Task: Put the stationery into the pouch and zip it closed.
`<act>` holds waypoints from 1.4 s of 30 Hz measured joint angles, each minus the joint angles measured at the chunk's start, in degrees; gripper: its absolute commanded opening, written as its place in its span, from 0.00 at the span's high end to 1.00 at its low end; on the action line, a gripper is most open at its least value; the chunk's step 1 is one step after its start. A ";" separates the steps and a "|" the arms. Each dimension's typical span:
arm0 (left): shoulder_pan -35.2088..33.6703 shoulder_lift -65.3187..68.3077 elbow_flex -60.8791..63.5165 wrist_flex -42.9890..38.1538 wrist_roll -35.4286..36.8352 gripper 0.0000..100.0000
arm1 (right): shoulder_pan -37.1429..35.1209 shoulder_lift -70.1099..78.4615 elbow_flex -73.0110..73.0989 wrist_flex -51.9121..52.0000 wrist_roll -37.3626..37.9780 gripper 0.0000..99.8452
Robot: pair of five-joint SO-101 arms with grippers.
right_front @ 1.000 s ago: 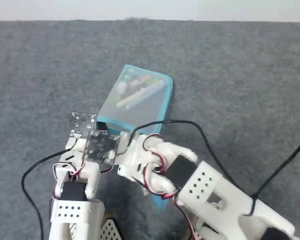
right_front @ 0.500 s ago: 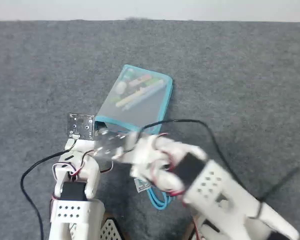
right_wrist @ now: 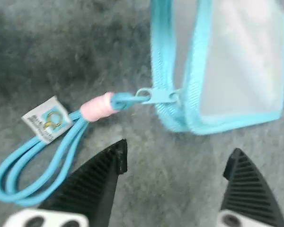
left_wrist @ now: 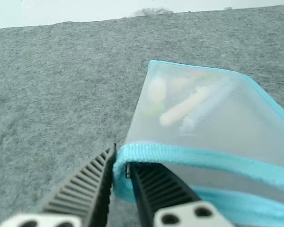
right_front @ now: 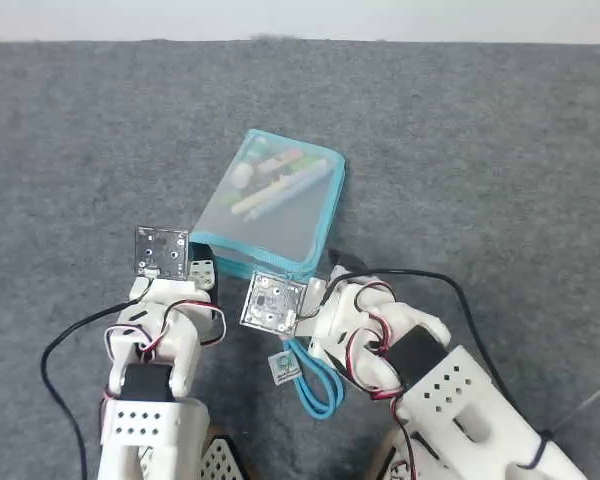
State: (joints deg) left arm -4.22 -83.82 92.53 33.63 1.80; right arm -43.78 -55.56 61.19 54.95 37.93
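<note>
We find stationery [right_front: 280, 190] inside pouch [right_front: 270, 225], mid-tabletop [right_front: 480, 150]. Slider [right_wrist: 158, 96] at near corner; pouch looks zipped. Left gripper [left_wrist: 120, 161] pinches other near corner; right gripper [right_wrist: 179, 150], jaws spread, over cord [right_wrist: 71, 135]. We judge only release left.

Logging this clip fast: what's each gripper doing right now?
Left gripper: shut on the pouch edge.
Right gripper: open, holding nothing, near the zipper pull.

- One pouch [right_front: 275, 205] lay at the centre of the high view.
- One looped blue cord [right_front: 315, 380] bore one tag [right_front: 284, 367], lower centre.
- Two grippers showed: left gripper [left_wrist: 120, 161], right gripper [right_wrist: 177, 156].
- Stationery [right_front: 280, 185] inside could not be counted.
</note>
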 measured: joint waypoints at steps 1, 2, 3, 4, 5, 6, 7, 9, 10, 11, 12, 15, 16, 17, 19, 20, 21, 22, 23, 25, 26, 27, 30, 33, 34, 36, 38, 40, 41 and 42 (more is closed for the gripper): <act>0.00 0.00 0.00 0.00 0.00 0.99 | 0.00 0.00 0.26 -1.23 0.26 0.67; 0.00 0.00 0.00 0.00 0.00 0.99 | -0.09 0.18 0.26 -2.46 0.26 0.67; 0.00 0.00 0.00 0.00 0.00 0.99 | -0.09 0.62 0.26 -3.69 0.53 0.67; 0.00 0.00 0.00 0.00 0.00 0.99 | -0.09 1.58 0.18 -5.10 1.05 0.68; 0.00 0.00 0.00 0.00 0.00 0.99 | -0.09 2.99 0.18 -6.33 1.93 0.68; 0.00 0.00 0.00 0.00 0.00 0.99 | 0.00 4.92 0.18 -8.09 2.64 0.68; 0.00 0.00 0.00 0.00 0.00 0.99 | 0.00 7.12 0.18 -9.67 3.34 0.68; 0.00 0.00 0.00 0.00 0.00 0.99 | 0.79 11.78 0.18 -13.54 4.04 0.68; 0.00 0.00 0.00 0.00 0.00 0.99 | 1.67 14.15 0.00 -15.30 4.22 0.68; 0.00 0.00 0.00 0.00 0.00 0.99 | 2.55 16.53 -0.35 -16.97 4.40 0.68; 0.00 0.00 0.00 0.00 0.00 0.99 | 3.52 18.73 -0.88 -18.29 4.40 0.68; 0.00 0.00 0.00 0.00 0.00 0.99 | 5.89 24.35 -3.78 -21.19 4.31 0.69; 0.00 0.00 0.00 0.00 0.00 0.99 | 6.33 25.76 -4.66 -21.80 4.40 0.71; 0.00 0.00 0.00 0.00 0.00 0.99 | 6.59 27.08 -5.45 -22.51 4.40 0.74; 0.00 0.00 0.00 0.00 0.00 0.99 | 6.77 28.66 -6.68 -23.91 4.40 0.82; -0.09 0.00 0.00 0.00 0.00 0.99 | 6.86 28.92 -6.86 -24.97 4.40 0.87; -0.26 0.00 0.00 0.00 0.00 0.99 | 6.86 29.01 -7.03 -25.93 4.40 0.92; -0.35 0.00 0.00 0.00 0.00 0.99 | 6.68 29.01 -7.03 -26.90 4.40 0.98; -0.44 0.00 0.00 0.00 0.00 0.99 | 6.51 29.01 -7.03 -27.69 4.40 1.00; -0.53 0.00 0.00 0.00 0.00 0.99 | 6.42 29.01 -7.38 -28.66 3.87 0.99; -0.53 0.00 0.00 0.00 0.00 0.99 | 6.51 29.19 -8.00 -28.66 2.81 1.00; -0.53 0.00 0.00 0.00 0.00 0.99 | 6.51 29.45 -8.70 -28.66 1.76 0.99; -0.62 0.00 -0.09 0.00 0.00 0.99 | 7.03 29.89 -10.20 -27.60 -0.53 0.99; -0.18 -0.09 -0.26 0.09 0.00 0.99 | 7.82 30.59 -11.87 -25.05 -3.52 0.99; 0.09 -0.09 -0.79 0.79 0.00 0.99 | 8.26 31.21 -12.48 -24.35 -4.57 0.99; 0.44 -0.09 -2.81 3.25 0.00 0.99 | 8.88 32.97 -13.80 -23.91 -6.42 0.99; 0.70 -1.23 -5.27 6.95 0.00 0.99 | 9.49 35.16 -15.47 -23.91 -7.47 0.99; 0.79 -3.69 -6.77 11.25 0.00 0.99 | 9.85 37.98 -16.97 -23.91 -7.91 0.99; 0.97 -5.27 -6.95 13.27 0.00 0.99 | 9.93 39.38 -17.67 -23.91 -8.09 0.99; 1.05 -7.12 -6.95 15.21 0.00 0.99 | 9.93 40.79 -18.20 -23.91 -8.09 0.99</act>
State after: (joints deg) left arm -3.16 -90.95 85.58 48.84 1.80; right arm -33.85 -14.77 42.99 31.03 29.85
